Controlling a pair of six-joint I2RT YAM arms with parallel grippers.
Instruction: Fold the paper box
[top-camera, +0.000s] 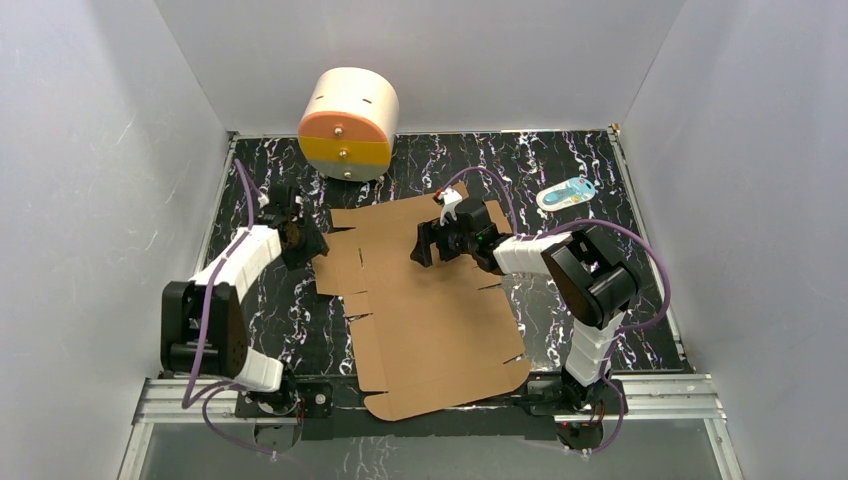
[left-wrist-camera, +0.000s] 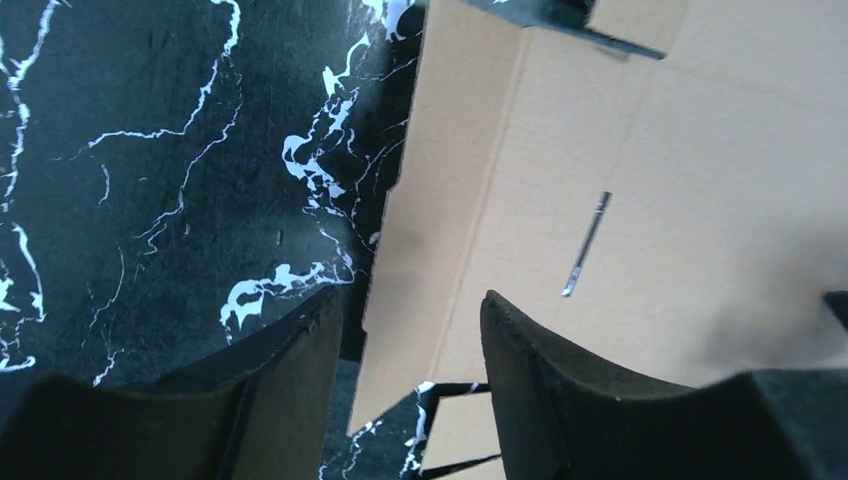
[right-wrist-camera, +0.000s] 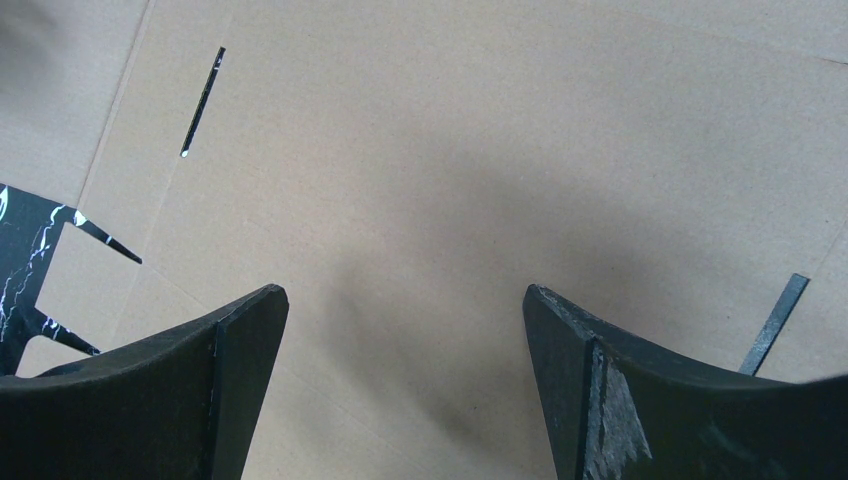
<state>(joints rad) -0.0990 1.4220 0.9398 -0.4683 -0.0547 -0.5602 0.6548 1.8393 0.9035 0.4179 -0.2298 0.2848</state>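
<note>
The box lies flat and unfolded on the table, so I'd have the left gripper, jaws open astride its left flap, pinch and lift along the crease while the right gripper, open and empty, holds the panel down.

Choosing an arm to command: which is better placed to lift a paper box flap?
Probably left. The left gripper straddles the paper box at its side edge, jaws open; the right gripper hangs open over flat middle cardboard, no edge to pinch.

Even bright light, soft shadows
</note>
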